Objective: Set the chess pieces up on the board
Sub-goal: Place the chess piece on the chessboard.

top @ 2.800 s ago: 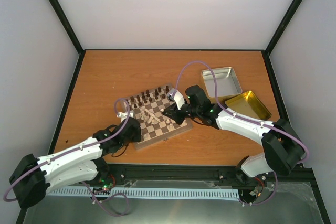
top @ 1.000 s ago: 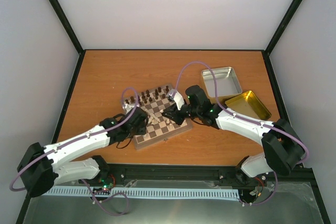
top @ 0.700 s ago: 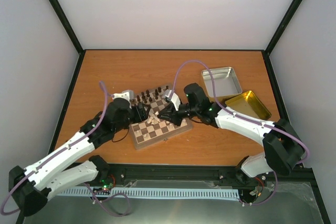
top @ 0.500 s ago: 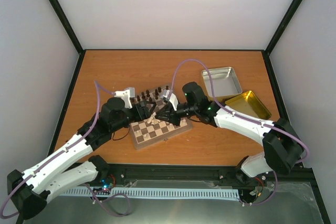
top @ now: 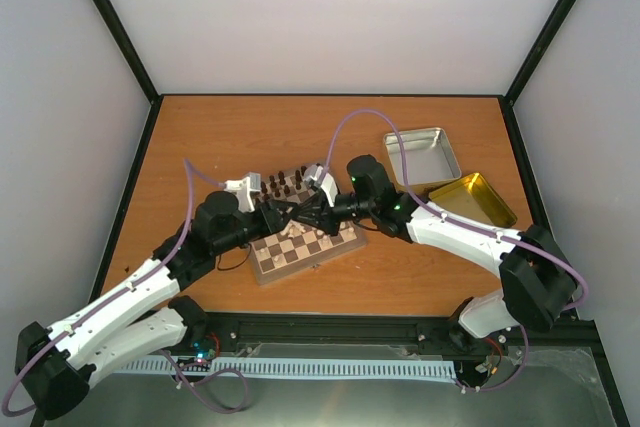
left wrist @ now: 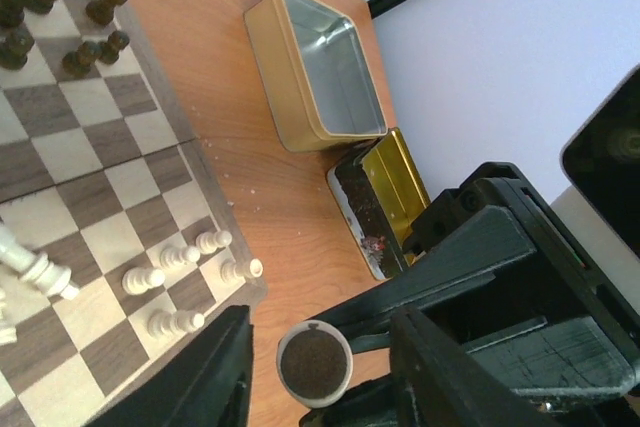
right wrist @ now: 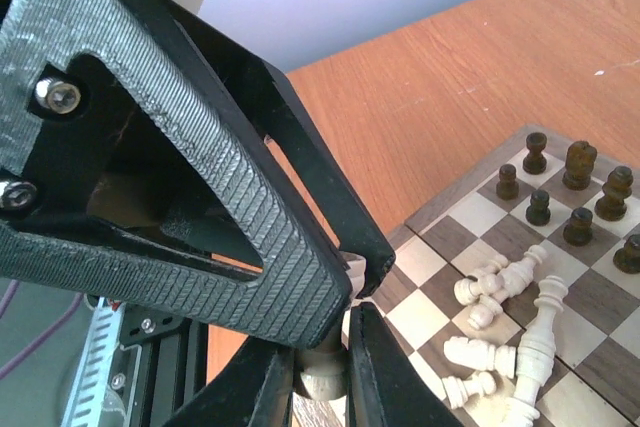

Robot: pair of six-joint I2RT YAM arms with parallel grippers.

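Above the board [top: 262, 272] my two grippers meet tip to tip. My right gripper [top: 305, 215] [right wrist: 322, 362] is shut on the body of one cream chess piece [right wrist: 320, 379]. The piece's round dark felt base [left wrist: 313, 362] faces the left wrist camera. My left gripper [top: 283, 209] [left wrist: 320, 347] stands open around that base, with a narrow gap on each side. Other cream chess pieces [left wrist: 175, 257] [right wrist: 500, 282] lie toppled on the board's squares [left wrist: 60, 147] [right wrist: 440, 237]. Part of the middle of the board is hidden by both grippers in the top view.
Dark brown chessmen [top: 285, 185] [left wrist: 90, 52] [right wrist: 570, 197] stand in rows along the board's far edge. A silver tin [top: 420, 155] [left wrist: 320, 67] and its gold lid [top: 472, 199] [left wrist: 385, 197] lie to the right of the board.
My left arm has swung from the board's left edge up to the right gripper, opening wide and then narrowing around the piece. My right gripper has shifted slightly left, still holding the piece.
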